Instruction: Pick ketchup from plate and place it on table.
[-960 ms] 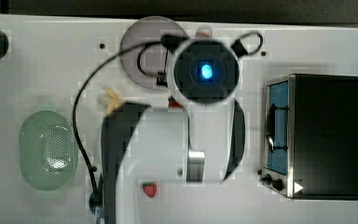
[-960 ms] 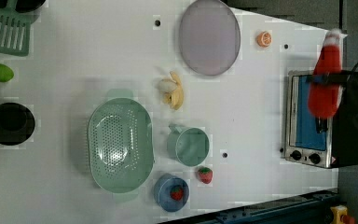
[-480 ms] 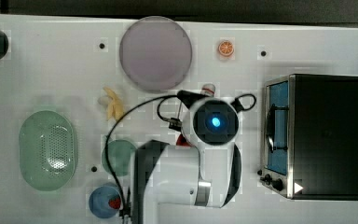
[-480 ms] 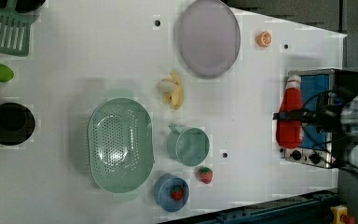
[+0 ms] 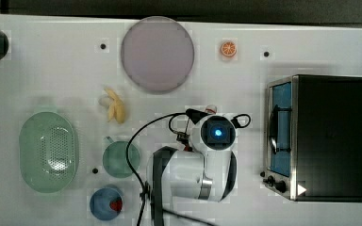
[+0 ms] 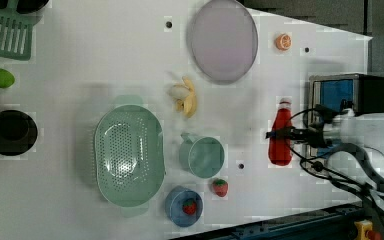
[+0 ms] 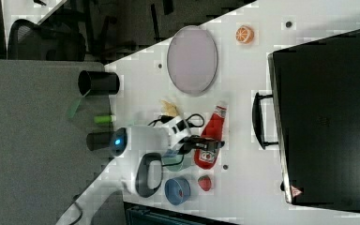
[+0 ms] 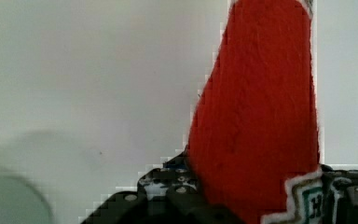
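The ketchup (image 6: 280,131) is a slim red bottle with a white cap, lying flat low over the white table (image 6: 105,50), between the green cup and the oven. My gripper (image 6: 280,135) is shut on its middle, one finger on each side. I cannot tell whether the bottle touches the tabletop. The right view shows the same grip on the ketchup (image 7: 210,136). In the top view my arm covers the bottle except its white cap (image 5: 210,108). In the wrist view the red ketchup body (image 8: 261,116) runs out from between my fingers. The mauve plate (image 5: 157,54) lies bare at the top view's upper middle.
A black toaster oven (image 5: 325,136) stands close to the top view's right of my wrist. A green cup (image 5: 121,159), a blue bowl (image 5: 104,203) and a strawberry (image 6: 220,187) lie on the other side. A green basket (image 5: 48,151), banana (image 5: 114,109) and orange slice (image 5: 228,48) sit farther off.
My arm has moved away from the plate toward the top view's lower middle, carrying the ketchup. In the left view the bottle has come down and leftward from over the oven.
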